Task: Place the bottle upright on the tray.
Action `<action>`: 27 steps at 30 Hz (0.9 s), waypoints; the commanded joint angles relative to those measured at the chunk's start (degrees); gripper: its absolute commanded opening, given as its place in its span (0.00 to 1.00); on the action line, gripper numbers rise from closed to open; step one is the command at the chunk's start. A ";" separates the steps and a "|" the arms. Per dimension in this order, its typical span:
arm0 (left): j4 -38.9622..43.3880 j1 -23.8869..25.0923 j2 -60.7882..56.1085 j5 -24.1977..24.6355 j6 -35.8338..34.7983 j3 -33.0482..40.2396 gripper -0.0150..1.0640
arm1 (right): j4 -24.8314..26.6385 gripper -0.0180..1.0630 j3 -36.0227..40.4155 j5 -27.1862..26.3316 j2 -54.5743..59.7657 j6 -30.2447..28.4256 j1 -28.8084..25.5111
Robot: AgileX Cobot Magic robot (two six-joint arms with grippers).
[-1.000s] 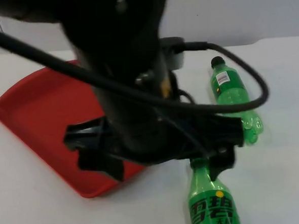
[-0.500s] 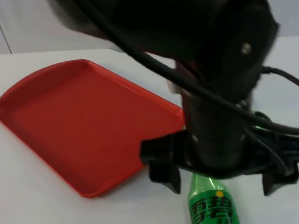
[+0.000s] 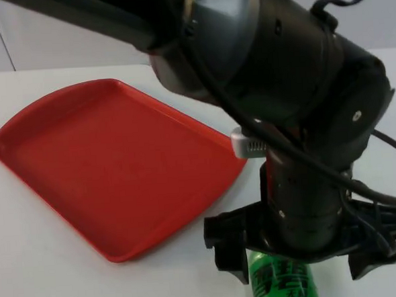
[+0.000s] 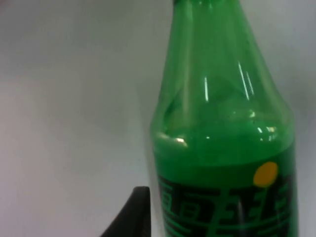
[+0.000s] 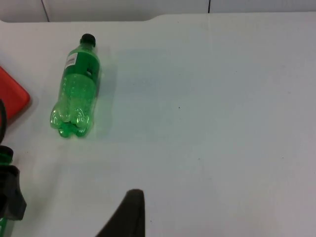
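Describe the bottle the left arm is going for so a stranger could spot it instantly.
Start at the red tray on the white table, then look off its near right corner. The green bottle lies there under the left end effector. It has a dark printed label; the other green bottle wears a small white one.

White table (image 3: 51,278) bears red tray (image 3: 105,167); two green bottles (image 3: 280,285) (image 5: 76,86) lie flat.
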 commanded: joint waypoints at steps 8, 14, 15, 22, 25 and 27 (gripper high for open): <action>2.63 -0.17 2.54 -1.48 -1.26 -0.36 0.95 | 0.15 0.99 0.10 0.08 -0.25 -0.01 0.17; 1.63 1.22 3.96 -3.22 -0.97 -0.36 0.95 | 0.15 0.99 0.10 0.08 -0.25 -0.01 0.17; 2.02 1.55 3.96 -3.55 -0.85 -0.36 0.95 | 0.15 0.99 0.10 0.08 -0.25 -0.01 0.17; 3.05 1.83 3.96 -3.88 -0.85 -0.36 0.95 | 0.15 0.99 0.10 0.08 -0.25 -0.01 0.17; 3.05 1.83 4.00 -2.86 -0.69 -0.36 0.95 | 0.15 0.99 0.10 0.08 -0.25 -0.01 0.17; 2.51 1.83 4.55 -2.52 -0.12 -0.36 0.95 | 0.15 0.99 0.10 0.08 -0.25 -0.01 0.17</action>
